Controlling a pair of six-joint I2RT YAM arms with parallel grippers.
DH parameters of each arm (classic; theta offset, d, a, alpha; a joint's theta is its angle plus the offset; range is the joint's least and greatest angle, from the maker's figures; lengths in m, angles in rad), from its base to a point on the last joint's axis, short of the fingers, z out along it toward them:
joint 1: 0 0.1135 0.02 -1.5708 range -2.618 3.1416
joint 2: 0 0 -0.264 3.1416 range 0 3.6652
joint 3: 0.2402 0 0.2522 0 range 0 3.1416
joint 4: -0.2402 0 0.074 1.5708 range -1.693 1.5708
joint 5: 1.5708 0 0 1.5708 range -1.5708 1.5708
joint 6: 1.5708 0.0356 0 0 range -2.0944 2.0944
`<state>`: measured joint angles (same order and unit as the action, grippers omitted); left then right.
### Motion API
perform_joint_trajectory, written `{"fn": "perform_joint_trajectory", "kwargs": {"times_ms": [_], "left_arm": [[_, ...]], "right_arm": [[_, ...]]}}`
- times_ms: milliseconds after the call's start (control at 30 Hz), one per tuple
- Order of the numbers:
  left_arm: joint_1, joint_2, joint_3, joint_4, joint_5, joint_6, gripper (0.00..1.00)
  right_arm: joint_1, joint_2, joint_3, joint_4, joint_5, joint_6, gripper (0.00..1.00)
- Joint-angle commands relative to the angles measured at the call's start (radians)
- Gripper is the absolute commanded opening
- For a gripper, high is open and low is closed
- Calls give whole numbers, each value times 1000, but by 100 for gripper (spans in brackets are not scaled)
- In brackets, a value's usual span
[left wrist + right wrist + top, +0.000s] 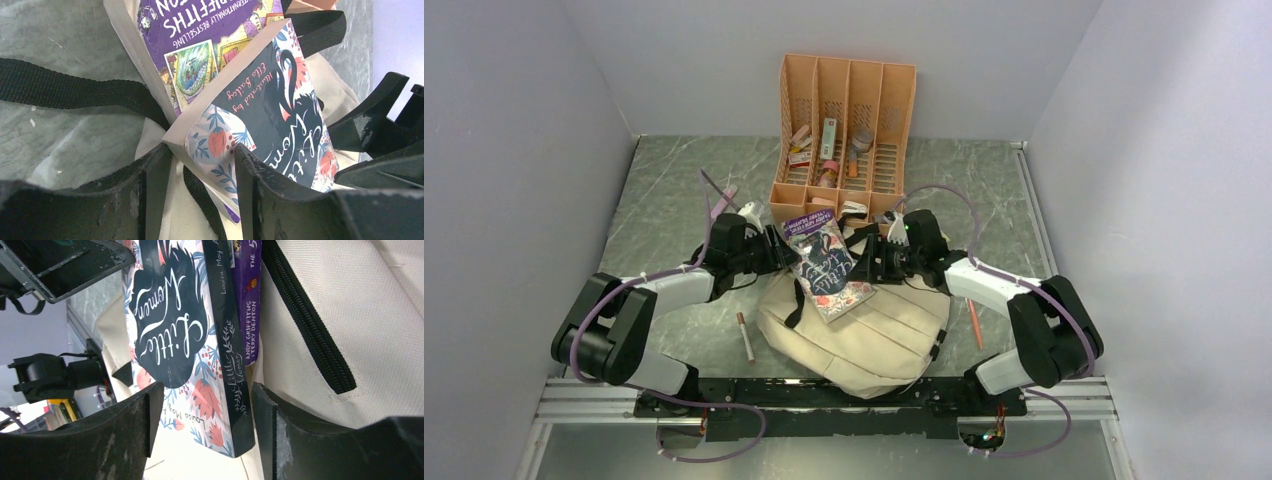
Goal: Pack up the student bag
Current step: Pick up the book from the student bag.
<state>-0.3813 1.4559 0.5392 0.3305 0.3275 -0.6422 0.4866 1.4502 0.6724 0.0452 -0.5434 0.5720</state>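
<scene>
Looking down, we see the student bag (874,340) flat on the table (674,200), books at its mouth. Left wrist: our left gripper (200,155) straddles the floral book (260,115), probably steadying it; we cannot tell whether it pinches. Right wrist: the right gripper (202,395) straddles its spine, likewise uncertain.

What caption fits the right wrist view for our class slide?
Right end effector flanks the spine of the Little Women book, purple book behind it, cream student bag alongside.

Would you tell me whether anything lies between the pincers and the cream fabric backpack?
Yes: a floral dark-covered paperback, stacked on a purple paperback, lies on the cream backpack; the left pincer and right pincer straddle it.
</scene>
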Motion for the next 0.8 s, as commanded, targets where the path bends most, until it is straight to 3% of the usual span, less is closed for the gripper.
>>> {"fn": "perform_joint_trajectory", "kwargs": {"times_ms": [0, 200, 300, 467, 767], "left_arm": [[-38, 25, -4, -84, -74, 51, 52], [-47, 24, -1, -92, -82, 57, 52], [-48, 23, 2, -96, -87, 61, 52], [-51, 30, 4, -91, -79, 59, 52], [-68, 39, 2, -82, -80, 52, 52]], "right_arm": [[-1, -37, -1, 35, -124, 61, 65], [-3, -47, 3, 62, -184, 76, 64], [-3, -45, 2, 71, -192, 68, 71], [-2, -12, -2, 142, -238, 93, 72], [1, 89, 0, 113, -175, 79, 69]]}}
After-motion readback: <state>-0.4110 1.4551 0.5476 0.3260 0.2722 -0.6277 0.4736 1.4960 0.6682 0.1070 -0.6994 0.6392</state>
